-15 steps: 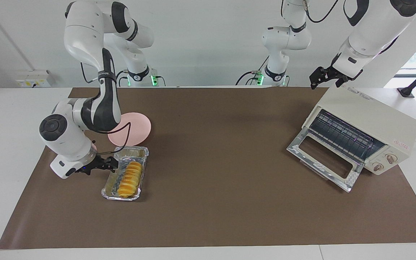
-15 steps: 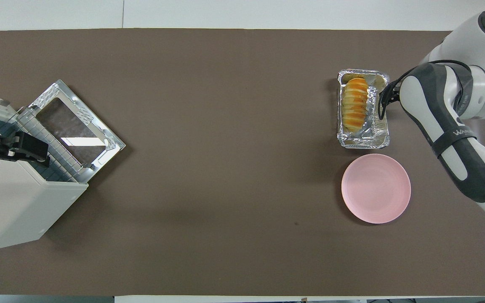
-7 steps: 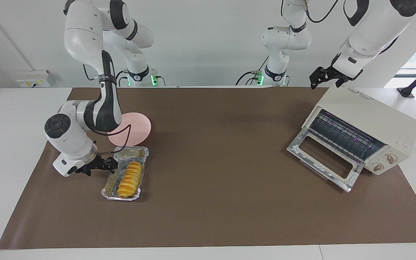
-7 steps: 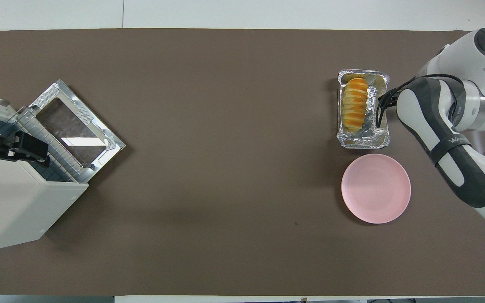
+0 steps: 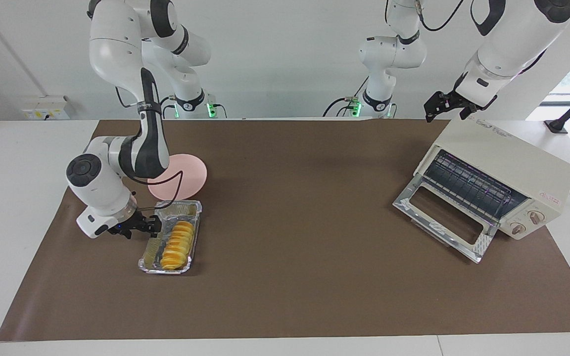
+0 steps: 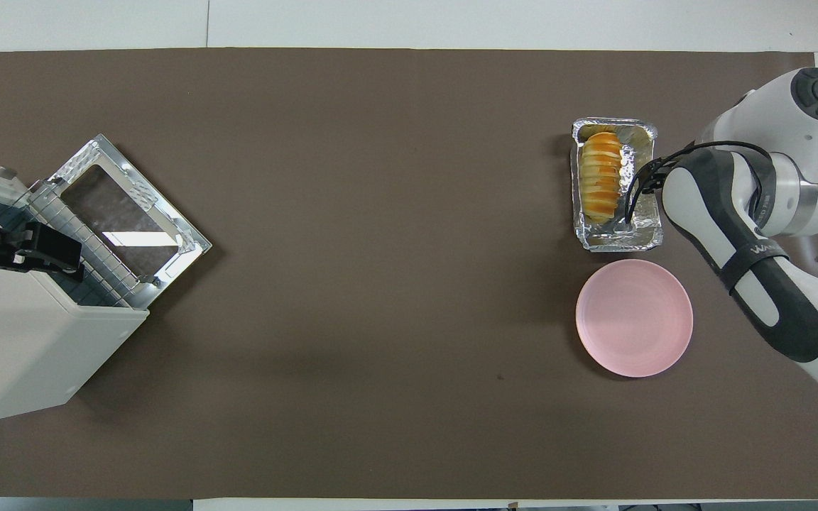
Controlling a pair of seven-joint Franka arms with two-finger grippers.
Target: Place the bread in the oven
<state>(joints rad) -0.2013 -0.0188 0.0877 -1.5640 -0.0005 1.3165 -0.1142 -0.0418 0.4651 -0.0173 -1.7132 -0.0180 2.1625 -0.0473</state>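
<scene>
The yellow-orange ridged bread [image 5: 178, 242] lies in a crinkled silver foil tray [image 5: 166, 269] at the right arm's end of the table; it also shows in the overhead view [image 6: 601, 177]. My right gripper [image 5: 155, 225] is low at the tray's long side rim, closing on that rim. The cream-white oven [image 5: 507, 153] stands at the left arm's end with its glass door [image 5: 441, 217] dropped open and the wire rack showing. My left gripper [image 5: 436, 108] hangs in the air over the oven's top edge and waits.
A round pink plate [image 5: 186, 175] lies beside the tray, nearer to the robots. A brown mat [image 5: 290, 277] covers the table between tray and oven. The oven's two knobs [image 5: 527, 222] face away from the robots.
My right arm's wrist has lowered and swung in toward the tray. The foil tray has turned slightly, its nearer end shifting toward the right arm's end. The left arm has not moved.
</scene>
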